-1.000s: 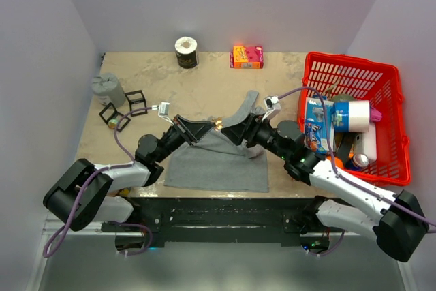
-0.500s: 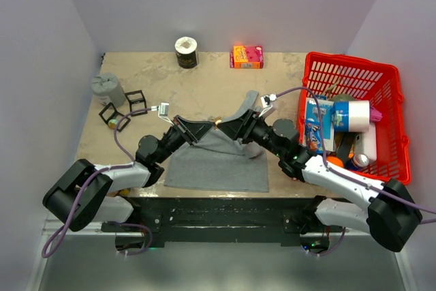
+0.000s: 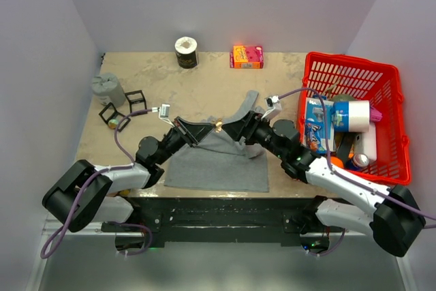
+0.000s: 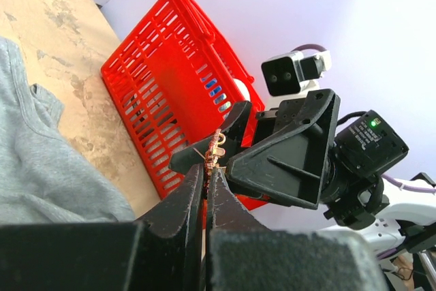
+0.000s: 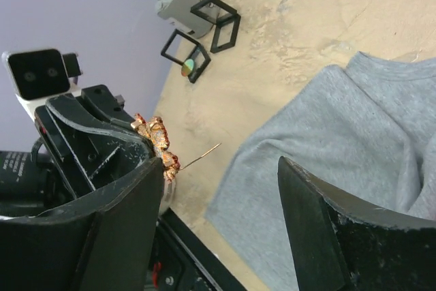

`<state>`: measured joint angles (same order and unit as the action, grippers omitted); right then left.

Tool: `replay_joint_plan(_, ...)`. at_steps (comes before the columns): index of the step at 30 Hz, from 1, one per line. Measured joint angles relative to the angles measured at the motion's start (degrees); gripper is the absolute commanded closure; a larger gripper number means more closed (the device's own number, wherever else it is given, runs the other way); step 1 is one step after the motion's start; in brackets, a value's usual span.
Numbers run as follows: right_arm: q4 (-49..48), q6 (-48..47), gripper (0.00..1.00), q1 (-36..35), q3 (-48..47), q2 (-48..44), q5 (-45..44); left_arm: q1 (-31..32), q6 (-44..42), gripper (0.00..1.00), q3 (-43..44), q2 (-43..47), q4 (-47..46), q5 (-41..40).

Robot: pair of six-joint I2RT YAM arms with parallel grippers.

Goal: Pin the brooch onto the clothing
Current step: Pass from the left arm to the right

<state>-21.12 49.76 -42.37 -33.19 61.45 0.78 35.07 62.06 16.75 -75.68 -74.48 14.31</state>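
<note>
we see the left gripper [image 4: 206, 168] clamped on the brooch [image 4: 215, 149] above the clothing [image 3: 218, 165], its pin pointing toward the right gripper [image 5: 218, 168], spread wide just beside it.

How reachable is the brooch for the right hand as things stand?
Probably yes. The left hand, shut on the brooch, holds it raised off the clothing. The open right hand is right beside it with nothing between. The pin's stem points into that opening.

Red basket [image 3: 354, 71] at right — pink-orange box [image 3: 246, 56] and dark roll [image 3: 186, 52] at far edge, 2 black wire cubes [image 3: 135, 100] left.
</note>
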Motion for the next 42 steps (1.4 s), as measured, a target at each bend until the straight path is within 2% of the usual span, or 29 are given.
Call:
replay_joint_plan(11,2.0,-9.7,0.42,-0.1,-2.1,-1.5,3.7,0.0,-0.1,1.0,-1.0,0.9,0.1,4.2)
replay_joint_plan(22,1.9,-13.7,0.57,-0.1,-5.5,2.0,8.1,0.0,0.3,1.0,-1.6,0.9,0.0,6.6)
replay_joint_plan(25,2.1,-13.9,0.64,-0.1,-5.5,2.6,9.3,0.0,0.4,1.0,-1.7,0.9,0.0,6.6)
replay_joint_plan(28,2.0,-13.8,0.78,-0.1,-5.5,2.6,9.8,0.0,0.5,1.0,-1.7,0.9,0.0,6.5)
replay_joint_plan(30,1.8,-13.7,0.92,-0.1,-5.5,2.6,10.6,0.0,0.5,1.0,-1.7,0.9,0.1,6.5)
replay_joint_plan(32,1.4,-13.7,1.0,-0.1,-5.5,2.6,11.1,0.0,0.6,0.9,-1.7,0.9,0.1,6.5)
replay_joint_plan(33,1.3,-13.5,1.0,0.0,-5.5,2.6,11.4,-0.1,0.7,0.72,-1.7,0.9,0.0,6.6)
replay_joint_plan(35,1.4,-13.7,1.0,0.0,-5.5,2.5,11.9,-0.2,0.7,0.58,-1.7,0.9,0.0,7.1)
replay_joint_plan(36,1.6,-13.9,1.0,0.0,-5.5,2.5,11.9,-0.2,0.8,0.41,-1.7,0.9,0.1,7.8)
replay_joint_plan(38,2.8,-14.4,1.0,0.0,-5.6,2.5,12.2,-0.2,0.4,0.27,-1.5,1.1,1.2,10.1)
replay_joint_plan(39,4.3,-15.0,1.0,0.3,-6.1,2.5,12.6,-0.2,0.2,0.22,-1.2,1.4,2.6,11.5)
replay_joint_plan(42,7.7,-16.4,1.0,1.9,-8.1,2.5,14.6,-1.0,-1.4,0.2,1.0,3.3,9.7,16.4)
